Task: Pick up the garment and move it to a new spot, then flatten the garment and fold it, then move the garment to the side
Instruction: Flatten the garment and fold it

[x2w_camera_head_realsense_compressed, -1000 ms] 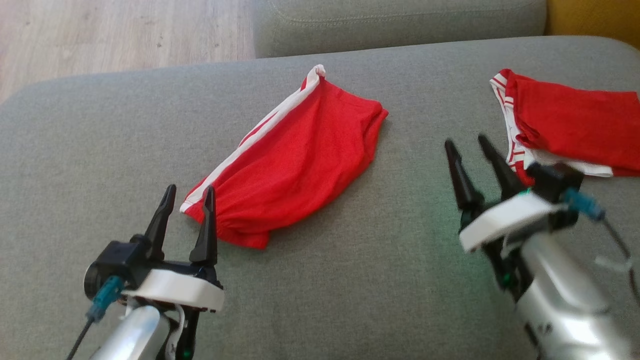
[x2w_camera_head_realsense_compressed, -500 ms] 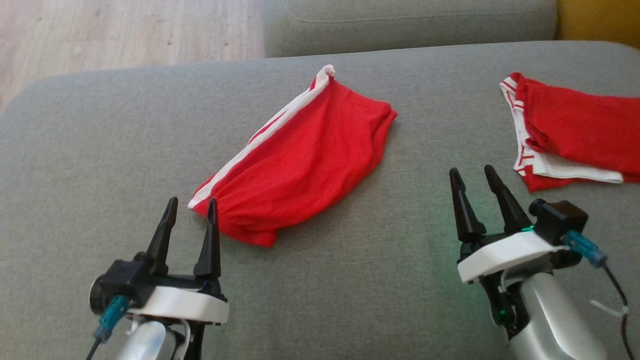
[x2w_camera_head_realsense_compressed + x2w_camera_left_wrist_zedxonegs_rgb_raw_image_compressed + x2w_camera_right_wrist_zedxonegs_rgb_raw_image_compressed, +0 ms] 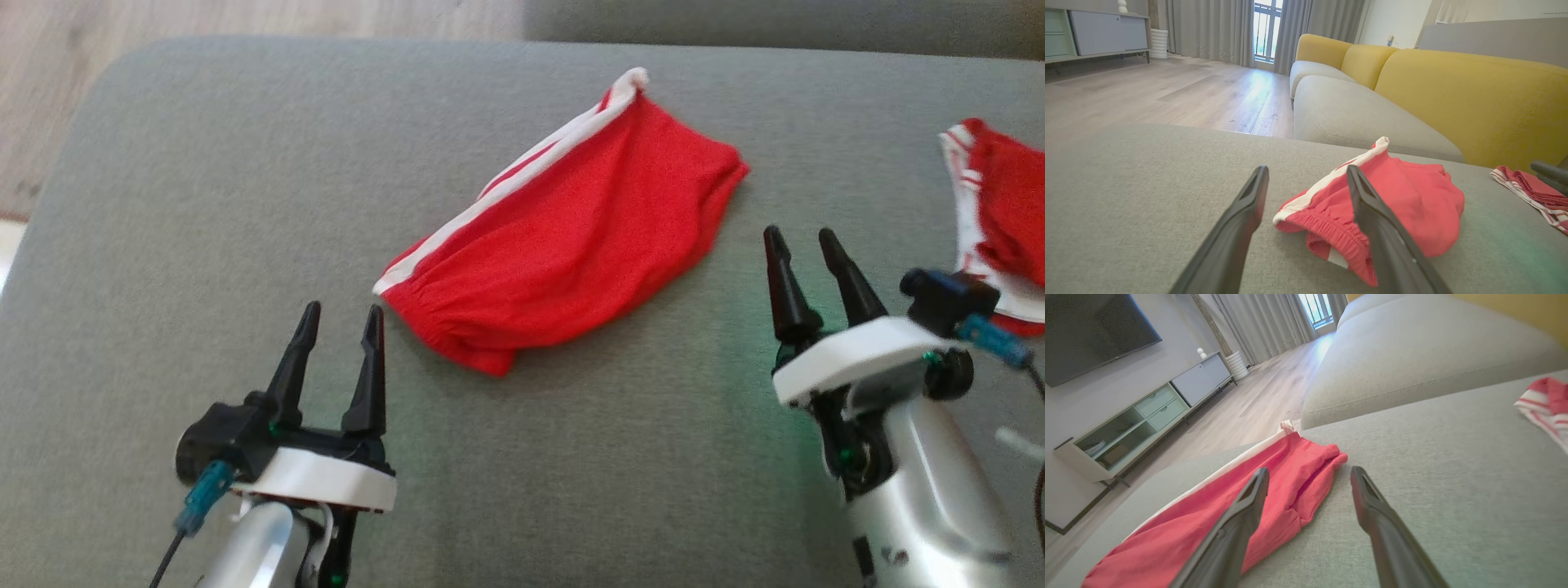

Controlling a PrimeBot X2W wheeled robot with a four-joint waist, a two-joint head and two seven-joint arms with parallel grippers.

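While both arms are held low over the grey seat cushion, the left gripper is kept with its two dark fingers spread wide and nothing is carried between them. The right gripper is likewise spread wide and empty. The left fingertips are placed just short of the gathered waistband corner of the red garment, near it but apart. The right fingertips are pointed at bare cushion just beside the garment's opposite end, and no contact is seen there.

Between the two grippers the garment is laid on a slant. Its white-striped edge is turned toward the far left, and one white tip is raised near the back of the seat. Wide bare cushion is left to the garment's left and in front of it, between the arms.

The cushion's rounded left edge is bordered by wooden floor, and its far edge is met by another grey cushion. A second red-and-white garment is seen at the right, behind the right wrist and well apart from the first. A yellow backrest is seen beyond in the left wrist view.
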